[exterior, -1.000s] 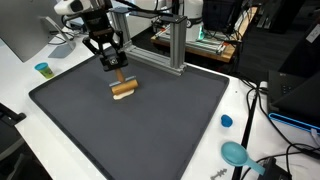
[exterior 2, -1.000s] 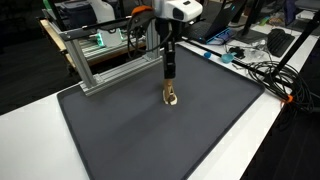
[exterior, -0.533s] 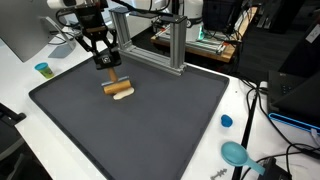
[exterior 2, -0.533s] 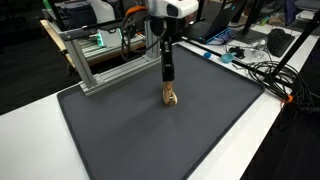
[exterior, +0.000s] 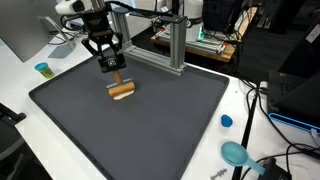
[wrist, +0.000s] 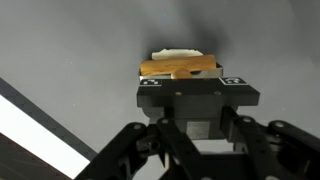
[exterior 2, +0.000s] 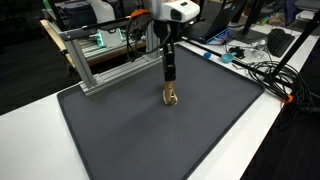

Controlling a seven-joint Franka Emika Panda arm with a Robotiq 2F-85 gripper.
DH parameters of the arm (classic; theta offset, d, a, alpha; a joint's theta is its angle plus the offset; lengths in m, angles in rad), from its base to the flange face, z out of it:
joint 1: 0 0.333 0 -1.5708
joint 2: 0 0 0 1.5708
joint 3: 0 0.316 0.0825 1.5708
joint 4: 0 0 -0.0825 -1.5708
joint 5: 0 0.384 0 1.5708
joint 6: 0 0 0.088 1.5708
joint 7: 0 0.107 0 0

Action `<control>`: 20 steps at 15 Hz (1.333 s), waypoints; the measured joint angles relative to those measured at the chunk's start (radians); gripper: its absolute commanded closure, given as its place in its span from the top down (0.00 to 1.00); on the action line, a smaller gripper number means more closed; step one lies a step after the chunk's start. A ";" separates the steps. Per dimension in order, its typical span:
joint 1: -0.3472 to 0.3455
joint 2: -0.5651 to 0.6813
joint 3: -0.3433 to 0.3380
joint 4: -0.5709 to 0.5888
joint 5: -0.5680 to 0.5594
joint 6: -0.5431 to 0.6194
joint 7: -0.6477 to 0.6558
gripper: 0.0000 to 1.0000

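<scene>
Standing near the table, one sees the gripper (exterior: 113, 67) hanging straight down over the dark mat (exterior: 150, 130), above the far part of the mat and closer to the aluminium frame (exterior: 172, 45) than to the mat's near edge. Directly below the gripper is a wooden roller (exterior: 122, 91), held by its handle and resting on a flat pale layer on the mat. In both exterior views a thin upright wooden handle joins the roller to the tips.

In the wrist view the gripper (wrist: 190, 82) fills the lower half, and the wooden roller (wrist: 180, 69) shows just beyond its dark front edge, with a pale layer (wrist: 180, 54) on the roller's far side. The fingers are closed on the roller's upright handle.

In an exterior view the gripper (exterior 2: 171, 78) looks narrow, and the roller (exterior 2: 172, 97) sits right under it, near the middle of the mat.

Off the mat, on the white table (exterior: 20, 95), a small blue cup (exterior: 42, 69) stands by one corner of the mat. A blue cap (exterior: 226, 121) and a teal round thing (exterior: 236, 153) lie beside the mat's opposite edge.
</scene>
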 measured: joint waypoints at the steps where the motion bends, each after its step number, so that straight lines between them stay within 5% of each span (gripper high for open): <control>1: 0.002 0.000 0.002 -0.001 0.000 0.000 -0.002 0.21; 12: 0.007 -0.001 0.049 -0.025 0.008 0.025 -0.093 0.21; 20: -0.029 -0.051 -0.014 0.038 0.012 -0.087 -0.053 0.21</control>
